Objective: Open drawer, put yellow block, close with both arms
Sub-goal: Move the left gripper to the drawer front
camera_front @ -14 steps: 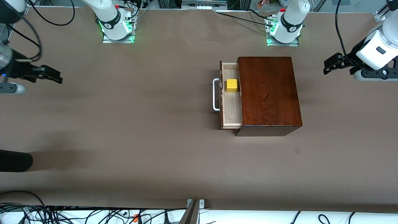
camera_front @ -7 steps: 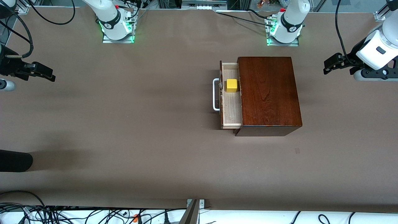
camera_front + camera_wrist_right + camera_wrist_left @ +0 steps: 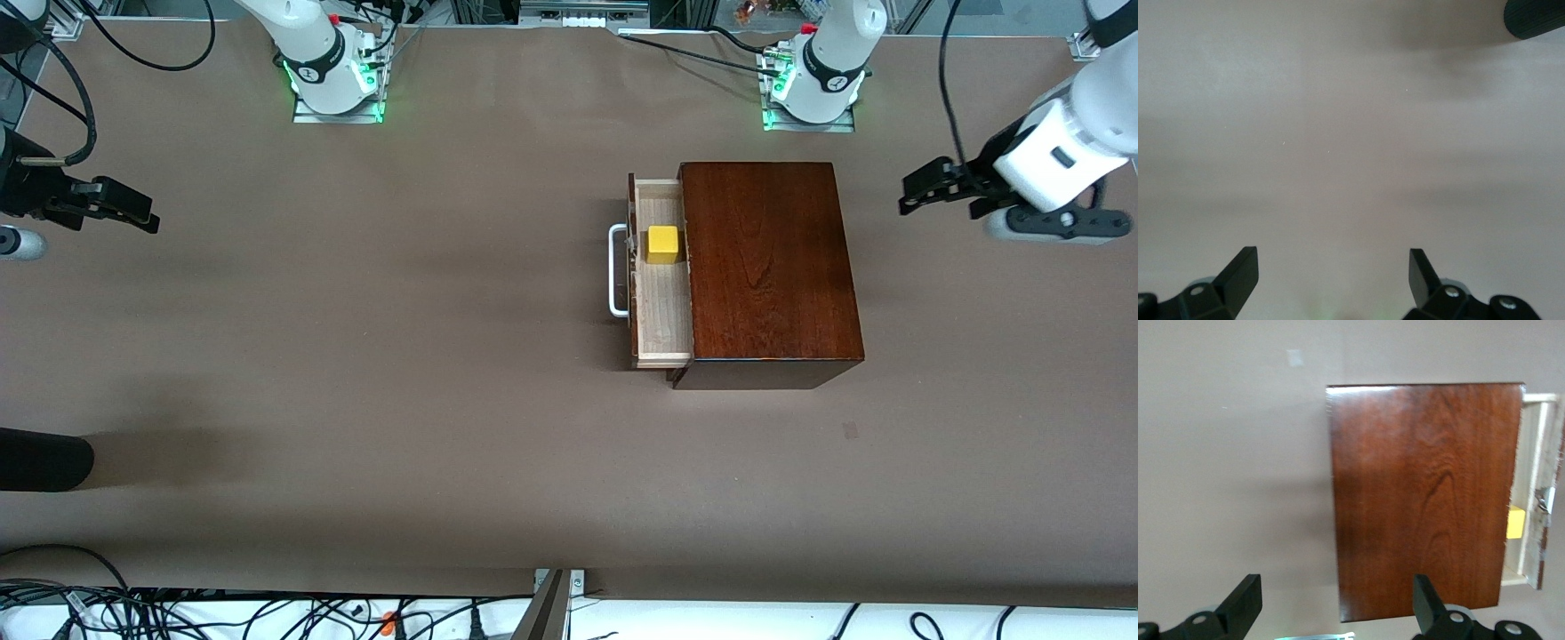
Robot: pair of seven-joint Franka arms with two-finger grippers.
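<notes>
You have the yellow block [image 3: 662,243] lying in the drawer [image 3: 662,302], which stands partly pulled out of the wooden box [image 3: 769,267] toward the right arm's end of the table [image 3: 356,356]. Your left gripper [image 3: 920,188] hangs over bare table beside the box, jaws spread wide, holding nothing. Your right gripper [image 3: 133,213] hovers well apart from the box, also wide open and empty. Both arms are cut off at the front view's edges.
</notes>
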